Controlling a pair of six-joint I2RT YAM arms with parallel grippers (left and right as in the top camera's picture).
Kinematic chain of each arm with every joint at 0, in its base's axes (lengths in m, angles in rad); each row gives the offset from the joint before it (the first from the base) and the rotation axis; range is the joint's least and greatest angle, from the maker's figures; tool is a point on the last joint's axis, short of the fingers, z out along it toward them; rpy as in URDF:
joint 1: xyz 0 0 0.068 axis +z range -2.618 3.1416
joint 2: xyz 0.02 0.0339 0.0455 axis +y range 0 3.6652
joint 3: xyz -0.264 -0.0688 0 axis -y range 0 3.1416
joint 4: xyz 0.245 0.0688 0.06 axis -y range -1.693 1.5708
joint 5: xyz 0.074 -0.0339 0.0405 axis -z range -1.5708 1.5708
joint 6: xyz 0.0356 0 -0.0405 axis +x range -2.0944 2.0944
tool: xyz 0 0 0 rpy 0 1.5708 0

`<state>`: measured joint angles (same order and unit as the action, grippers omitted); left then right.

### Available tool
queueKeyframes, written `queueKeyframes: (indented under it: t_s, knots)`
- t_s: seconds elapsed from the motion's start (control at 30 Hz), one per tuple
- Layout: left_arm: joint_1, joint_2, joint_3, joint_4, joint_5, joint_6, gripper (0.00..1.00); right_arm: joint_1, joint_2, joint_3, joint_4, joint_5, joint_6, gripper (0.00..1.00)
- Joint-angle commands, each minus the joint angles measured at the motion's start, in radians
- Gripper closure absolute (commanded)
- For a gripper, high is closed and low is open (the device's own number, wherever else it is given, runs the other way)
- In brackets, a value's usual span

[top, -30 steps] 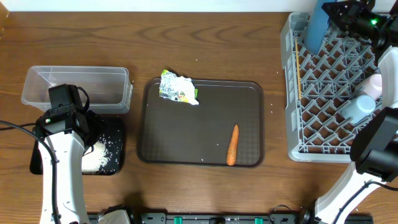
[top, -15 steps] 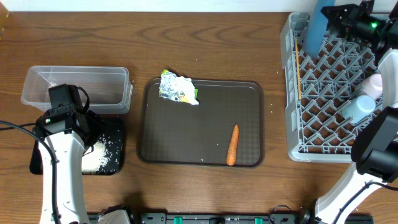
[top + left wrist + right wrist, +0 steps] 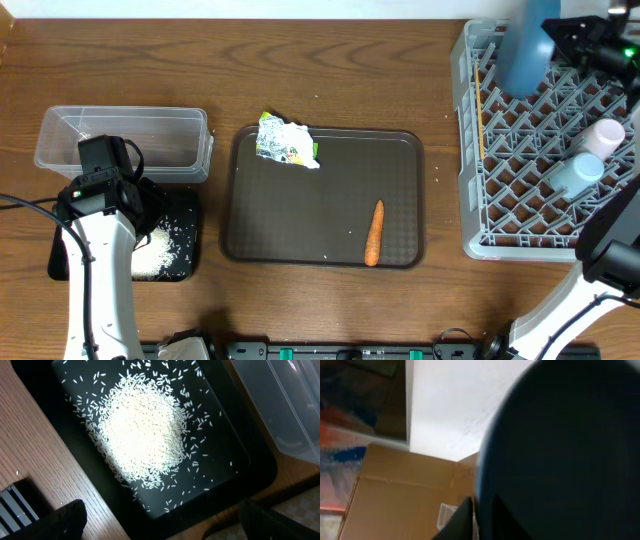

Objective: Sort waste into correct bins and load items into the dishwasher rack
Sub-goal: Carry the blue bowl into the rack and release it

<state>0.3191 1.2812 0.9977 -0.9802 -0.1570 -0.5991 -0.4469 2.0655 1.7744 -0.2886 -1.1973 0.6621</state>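
My right gripper is at the rim of the large dark blue bowl, which stands on edge at the far corner of the dishwasher rack. I cannot tell whether my jaws grip it. My left gripper hangs wide apart and empty over the rice in the black tray.

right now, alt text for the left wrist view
A heap of white rice grains lies in a shallow black tray on a wooden table, seen from close above. The corner of a clear plastic tub shows at upper right.
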Motion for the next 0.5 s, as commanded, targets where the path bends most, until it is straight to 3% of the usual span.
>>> queueKeyframes:
  t_s: [0.0, 0.17, 0.47]
  knots:
    - [0.005, -0.003, 0.016, -0.003, -0.009, -0.005, 0.00, -0.020, -0.002, -0.011, -0.003, -0.019, -0.008, 0.83]
    - [0.005, -0.003, 0.016, -0.003, -0.009, -0.005, 0.00, -0.045, -0.002, -0.011, -0.045, 0.006, -0.028, 0.86]
    - [0.005, -0.003, 0.016, -0.003, -0.009, -0.005, 0.00, -0.119, -0.003, -0.010, -0.282, 0.215, -0.182, 0.89]
